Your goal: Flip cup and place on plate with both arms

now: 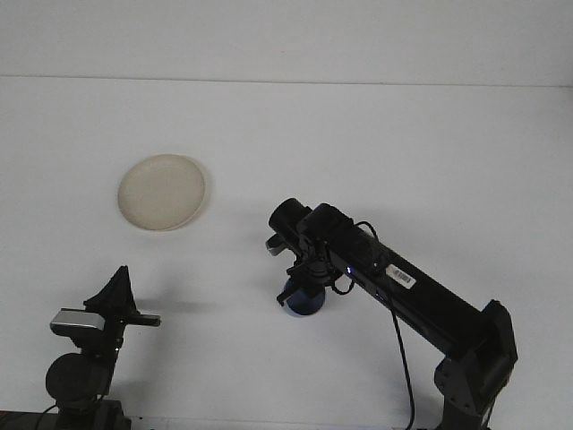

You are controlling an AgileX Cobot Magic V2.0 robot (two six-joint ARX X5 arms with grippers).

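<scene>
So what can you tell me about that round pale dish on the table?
The plate is a round, shallow, cream-coloured disc with a slightly raised rim, looking like plastic or ceramic. It lies flat on the white table, left of centre and clear of both arms. Nothing sits on it or touches it.

One label only: small white sticker [402,278] on top of right arm [403,291], lower right of centre in frame. Dark barcode-like marks printed across it; too small and blurred to read any characters. No other text, brand, number or sign legible anywhere else in frame.
</scene>
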